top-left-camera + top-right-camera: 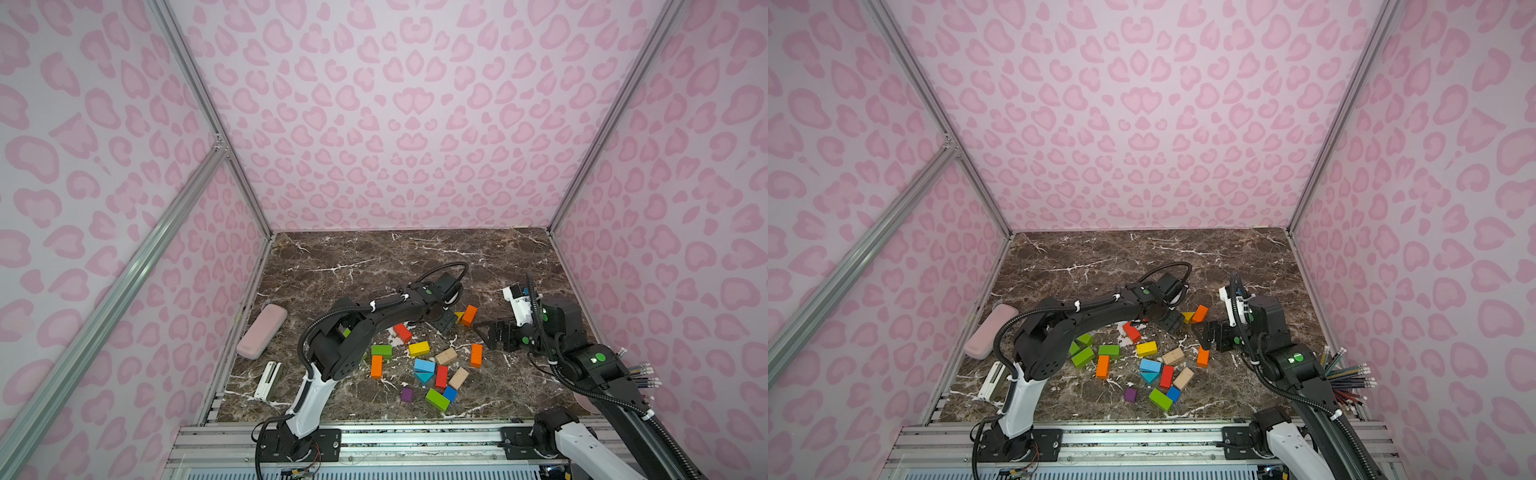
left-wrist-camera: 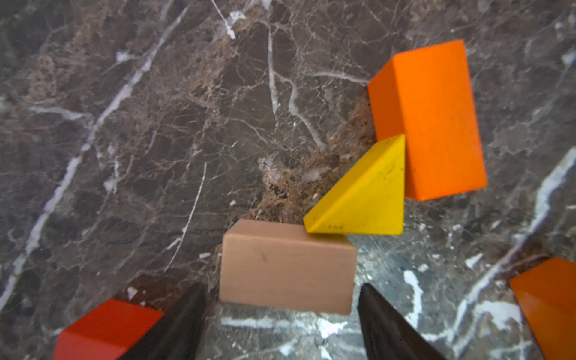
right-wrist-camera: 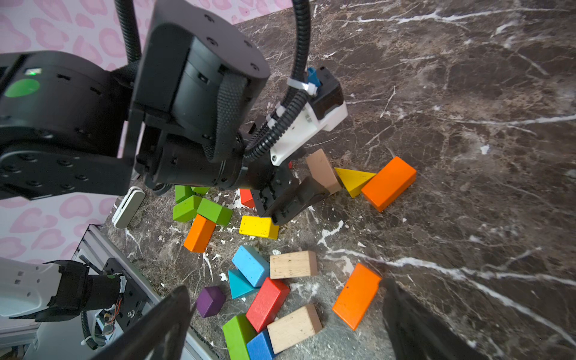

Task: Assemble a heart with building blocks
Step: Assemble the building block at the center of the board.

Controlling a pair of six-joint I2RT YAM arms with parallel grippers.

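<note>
Three blocks sit together at the far edge of the scatter: an orange brick (image 2: 433, 118), a yellow prism (image 2: 364, 199) pressed against its side, and a tan brick (image 2: 286, 268) whose far corner touches the prism's point. The left gripper (image 1: 445, 321) straddles that tan brick with its jaws parted and a sliver of table (image 2: 156, 124) showing on each side, so nothing is clamped. From the right wrist view the brick looks tilted, and I cannot tell whether it lies flat. By my reading, the step in hand is setting the tan brick into the heart's outline. To do it well, the arm should lift straight up and away with both fingers clear of the brick's sides, since a sideways drag would likely knock brick and prism out of line. The right gripper (image 3: 286, 285) hangs wide open and empty, close to the trio and beside the loose building blocks (image 1: 419, 348). It had better wait until the left arm is clear before reaching in. Most of the heart looks not yet laid.
</note>
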